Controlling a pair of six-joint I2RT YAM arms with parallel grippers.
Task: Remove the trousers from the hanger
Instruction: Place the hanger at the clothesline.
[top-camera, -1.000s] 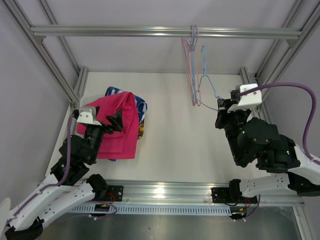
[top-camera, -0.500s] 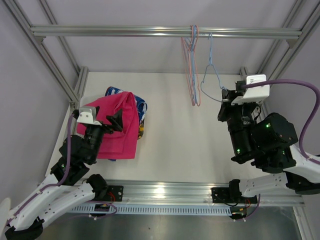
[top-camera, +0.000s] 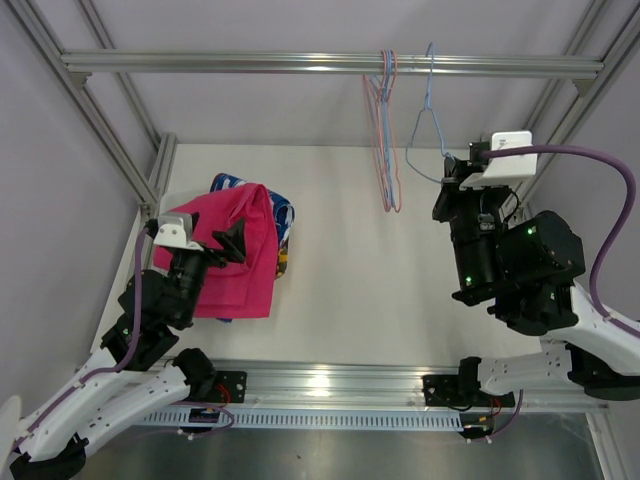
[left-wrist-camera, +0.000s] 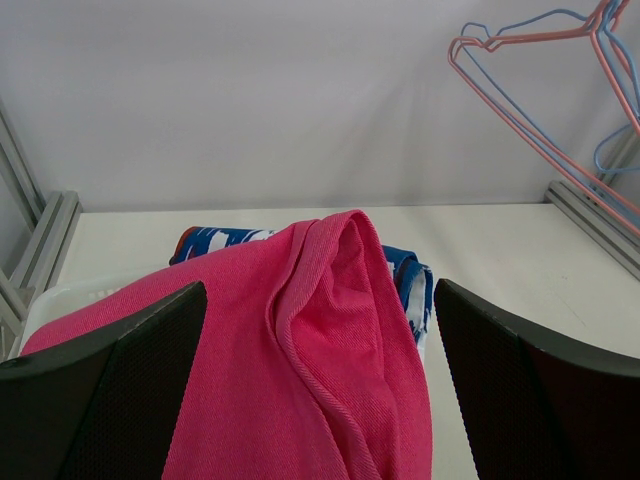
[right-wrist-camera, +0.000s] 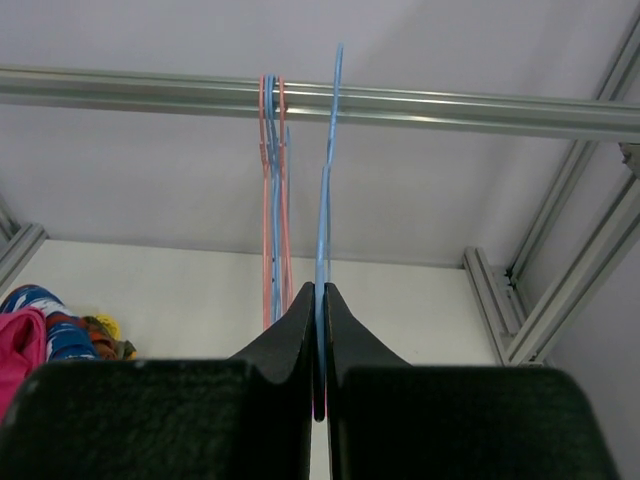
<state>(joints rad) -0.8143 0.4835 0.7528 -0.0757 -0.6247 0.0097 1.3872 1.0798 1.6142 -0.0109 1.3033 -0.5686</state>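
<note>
The trousers lie heaped at the table's left. A magenta pink pair (top-camera: 240, 265) (left-wrist-camera: 300, 380) is on top, and a blue-red-white patterned pair (top-camera: 283, 212) (left-wrist-camera: 408, 280) pokes out from under it. My left gripper (top-camera: 238, 240) (left-wrist-camera: 320, 400) hovers open just over the pink cloth, holding nothing. A bare blue wire hanger (top-camera: 424, 130) (right-wrist-camera: 323, 190) is pinched edge-on in my right gripper (top-camera: 451, 171) (right-wrist-camera: 320, 300), which is shut on its wire. The hook reaches up across the top rail (top-camera: 250, 63) (right-wrist-camera: 450, 108). I cannot tell whether it rests on the rail.
Several empty pink and blue hangers (top-camera: 384, 130) (right-wrist-camera: 272, 180) (left-wrist-camera: 540, 90) hang from the rail just left of the held one. Aluminium frame posts (top-camera: 95, 110) stand at both sides. More patterned cloth (right-wrist-camera: 60, 335) shows at the pile's edge.
My right gripper has lifted the blue hanger up and back, bringing its hook from below the rail to the rail's height. The left arm and the heap have not moved.
</note>
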